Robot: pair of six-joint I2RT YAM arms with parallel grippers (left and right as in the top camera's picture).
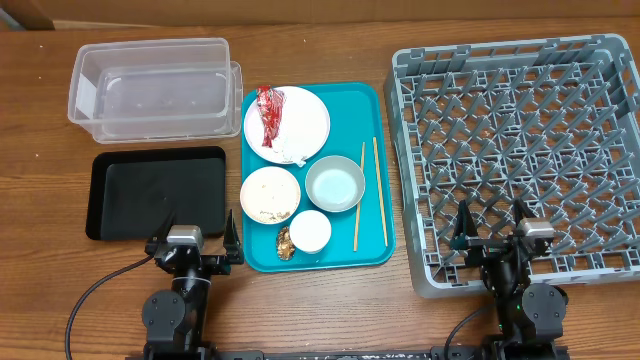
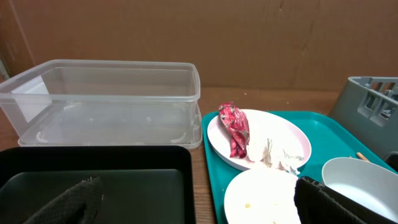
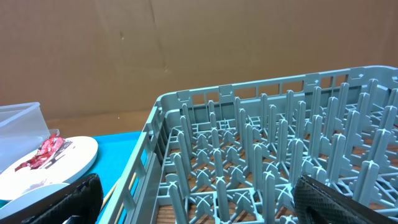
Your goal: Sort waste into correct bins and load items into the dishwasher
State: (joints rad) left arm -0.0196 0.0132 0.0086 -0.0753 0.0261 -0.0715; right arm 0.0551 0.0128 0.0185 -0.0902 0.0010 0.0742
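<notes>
Two pincers sit at the near edge of the bench [image 1: 330, 300], both released.

Left pincer [image 1: 198, 232]: jaws spread wide, gripping nothing, at the near right corner of the black tray [image 1: 160, 190]. In its wrist view the dark fingers [image 2: 68, 202] frame the black tray on one side and the teal tray [image 1: 350, 110] on the other.

Right pincer [image 1: 491, 225]: jaws likewise spread, gripping nothing, at the near left corner of the dish rack [image 1: 520, 130].

Clear tub [image 1: 150, 95] lies far left on the bench. The black tray sits just in front of it, the two close together. The teal tray lies between these bins and the dish rack.

On the teal tray:
- White plate [image 1: 310, 115] at the far end. The red wrapper [image 1: 270, 115] lies on its left side, and the white napkin [image 1: 297, 148] sits crumpled at its near edge.
- White bowl [image 1: 270, 193] near left, with rice scraps [image 1: 272, 208] inside.
- Pale bowl [image 1: 335, 183] just beside it to the right.
- White cup [image 1: 310, 231] upright near the tray's front edge.
- Brown lump [image 1: 284, 242] on the tray surface, just left of the cup.
- Chopsticks [image 1: 380, 190] lie lengthwise along the right side, roughly parallel and slightly apart, right of the pale bowl.

Dish rack fills the right of the bench, pegs upright.
</notes>
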